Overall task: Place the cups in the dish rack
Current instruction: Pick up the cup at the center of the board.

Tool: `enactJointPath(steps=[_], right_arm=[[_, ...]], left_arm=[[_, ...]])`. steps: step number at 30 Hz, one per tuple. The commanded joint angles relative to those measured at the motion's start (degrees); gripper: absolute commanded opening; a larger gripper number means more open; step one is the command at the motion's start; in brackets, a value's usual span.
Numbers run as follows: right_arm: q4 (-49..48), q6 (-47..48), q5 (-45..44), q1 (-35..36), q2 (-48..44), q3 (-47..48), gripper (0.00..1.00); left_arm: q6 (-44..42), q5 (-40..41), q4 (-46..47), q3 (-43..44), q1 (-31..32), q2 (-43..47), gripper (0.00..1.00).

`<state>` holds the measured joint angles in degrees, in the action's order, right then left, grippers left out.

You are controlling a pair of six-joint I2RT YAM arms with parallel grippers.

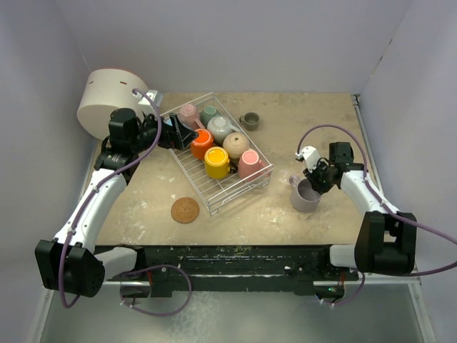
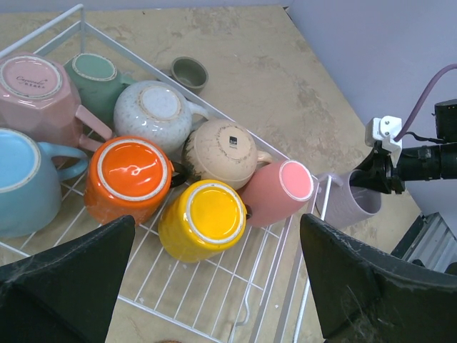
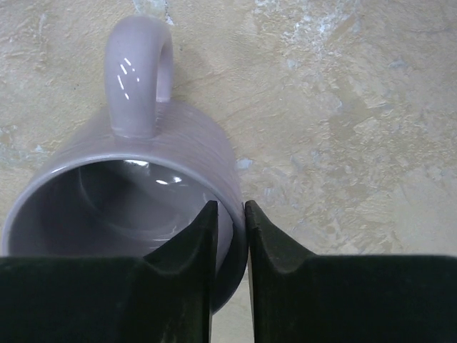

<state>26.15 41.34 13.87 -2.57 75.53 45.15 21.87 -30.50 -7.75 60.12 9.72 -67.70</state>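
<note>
The white wire dish rack (image 1: 214, 190) holds several cups upside down or on their sides, among them orange (image 2: 132, 171), yellow (image 2: 206, 214), pink (image 2: 282, 189) and beige (image 2: 221, 150). My left gripper (image 2: 214, 230) hovers open above the rack's left edge. A lilac cup (image 3: 143, 143) stands upright on the table to the right of the rack (image 1: 305, 196). My right gripper (image 3: 230, 211) is shut on its rim, one finger inside and one outside, about a quarter turn from the handle. A small olive-grey cup (image 1: 249, 121) stands on the table behind the rack.
A large white cylindrical container (image 1: 107, 100) stands at the back left, behind my left arm. A round cork coaster (image 1: 185, 210) lies in front of the rack. Grey walls close in the table on three sides.
</note>
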Motion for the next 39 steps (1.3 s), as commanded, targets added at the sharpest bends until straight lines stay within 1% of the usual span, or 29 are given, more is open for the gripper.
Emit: enactJointPath(steps=[1, 6, 9, 12, 29, 39], right_arm=[[-0.4, -1.32, -0.71, 0.28, 1.74, 2.69, 0.18], [0.53, -1.61, -0.29, 0.28, 3.17, 3.28, 0.05], [1.5, -1.61, 0.44, 0.28, 3.3, 3.77, 0.0], [4.8, -2.26, 3.82, 0.28, 2.89, 4.94, 0.0], [6.52, -1.01, 7.43, 0.07, -1.69, 5.64, 0.0], [7.22, -0.76, 10.22, -0.97, -3.8, 5.96, 0.0]], left_arm=[[-0.77, -0.92, 3.08, 0.34, -0.51, 0.2, 1.0], [-1.08, -1.0, 3.0, 0.29, -0.57, 0.55, 1.0], [-1.08, -1.11, 2.99, 0.35, -0.57, 0.64, 1.0], [-1.06, -1.21, 3.01, 0.36, -0.57, 0.64, 1.0], [-1.26, -2.16, 3.22, 0.36, -0.57, 0.16, 1.0], [-1.13, -4.63, 4.85, -0.11, -0.57, 0.79, 1.0]])
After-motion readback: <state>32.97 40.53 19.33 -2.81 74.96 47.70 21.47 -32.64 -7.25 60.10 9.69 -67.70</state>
